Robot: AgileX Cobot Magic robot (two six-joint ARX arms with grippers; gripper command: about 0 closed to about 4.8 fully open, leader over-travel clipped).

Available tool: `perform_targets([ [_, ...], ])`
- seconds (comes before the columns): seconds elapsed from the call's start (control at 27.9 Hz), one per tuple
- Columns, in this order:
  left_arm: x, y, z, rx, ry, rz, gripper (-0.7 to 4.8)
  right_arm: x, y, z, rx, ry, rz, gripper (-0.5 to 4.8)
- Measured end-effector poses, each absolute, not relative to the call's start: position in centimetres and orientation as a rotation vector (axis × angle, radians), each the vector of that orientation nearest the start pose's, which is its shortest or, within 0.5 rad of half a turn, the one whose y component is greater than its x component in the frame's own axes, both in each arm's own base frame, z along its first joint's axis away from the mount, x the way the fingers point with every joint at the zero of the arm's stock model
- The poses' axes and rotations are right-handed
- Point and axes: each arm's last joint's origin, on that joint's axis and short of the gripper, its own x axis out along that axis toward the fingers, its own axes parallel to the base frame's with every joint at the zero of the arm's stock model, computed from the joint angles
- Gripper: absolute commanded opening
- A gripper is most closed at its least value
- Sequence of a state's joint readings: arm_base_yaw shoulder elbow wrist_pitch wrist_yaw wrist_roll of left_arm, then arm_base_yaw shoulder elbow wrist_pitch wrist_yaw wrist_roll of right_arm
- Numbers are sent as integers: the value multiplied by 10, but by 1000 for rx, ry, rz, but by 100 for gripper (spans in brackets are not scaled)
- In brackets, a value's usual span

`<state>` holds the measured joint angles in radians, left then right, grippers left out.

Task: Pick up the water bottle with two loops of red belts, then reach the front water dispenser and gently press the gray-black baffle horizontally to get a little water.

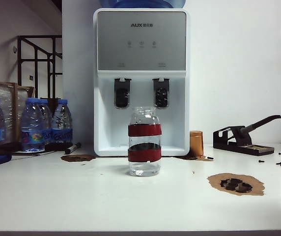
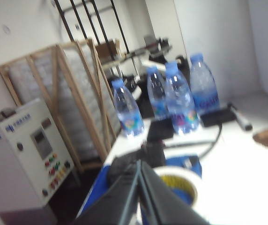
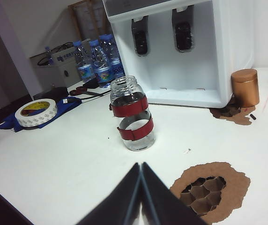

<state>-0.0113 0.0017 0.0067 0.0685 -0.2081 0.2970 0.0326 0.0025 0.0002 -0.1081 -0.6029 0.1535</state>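
Two dark red bands circle the water bottle (image 1: 144, 141), which stands upright near the middle of the white surface (image 1: 57, 196), just in front of the water dispenser (image 1: 141, 78) and apart from it.

Far left, four blue-capped slim bottles (image 1: 32, 125) stand in a cluster, well apart from the banded one. The left end effector (image 2: 140, 197) is over that side, above a roll of tape (image 2: 183, 185); its fingers meet at the tips, clenched on nothing. It does not appear in the exterior view.

At the centre, the bottle looks like rigid clear glass or hard plastic, with only a little water at the bottom, so I judge it fairly light but smooth and liable to slip. The bands should offer the best friction; a hold across the body on or between them seems safer than on the narrower neck, and the mouth has no cap, so it must stay upright.

Behind it, the two dark baffles (image 1: 122, 93) sit in their recesses; their depth and travel are hard to read, and the jug above is cut off.

To the right, the right end effector (image 3: 141, 187) hangs short of the bottle, fingers pressed together and empty. A copper tin (image 1: 196, 143) stands beside the dispenser's base, and a torn cardboard patch (image 1: 236, 184) lies on the surface.
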Motion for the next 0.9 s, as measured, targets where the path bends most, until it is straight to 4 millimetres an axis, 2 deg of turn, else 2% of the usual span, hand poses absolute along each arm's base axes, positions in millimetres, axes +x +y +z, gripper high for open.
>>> perform_targets([
  [0.22, 95, 4, 184, 280, -145, 183, -4, 92, 19, 153, 180, 156, 626, -2],
  [0.29, 92, 3, 195, 261, -179, 170, -4, 92, 19, 154, 180, 156, 626, -2],
  [0.36, 88, 3, 210, 213, -232, 148, -4, 92, 19, 154, 180, 156, 626, -2],
  [0.39, 82, 1, 228, 151, -293, 94, -4, 92, 19, 154, 186, 158, 626, -2],
  [0.43, 79, 0, 238, 115, -320, 55, -4, 92, 19, 154, 196, 161, 625, -2],
  [0.47, 73, -2, 259, 39, -363, -52, -4, 92, 19, 154, 210, 166, 625, -2],
  [0.54, 71, -5, 277, -27, -379, -157, 0, 92, 19, 154, 233, 173, 623, -2],
  [0.57, 71, -6, 284, -53, -379, -201, 15, 92, 19, 154, 246, 178, 623, -2],
  [0.65, 76, -8, 299, -112, -377, -299, 118, 91, 19, 154, 261, 182, 622, -2],
  [0.68, 79, -9, 304, -137, -383, -335, 197, 91, 19, 155, 265, 185, 621, -2],
  [0.72, 85, -10, 307, -165, -389, -374, 237, 90, 19, 159, 266, 180, 621, -2],
  [0.83, 106, -14, 308, -204, -358, -482, 284, 87, 19, 175, 260, 147, 619, -2],
  [0.9, 125, -21, 302, -218, -295, -558, 291, 84, 19, 186, 253, 123, 612, -2],
])
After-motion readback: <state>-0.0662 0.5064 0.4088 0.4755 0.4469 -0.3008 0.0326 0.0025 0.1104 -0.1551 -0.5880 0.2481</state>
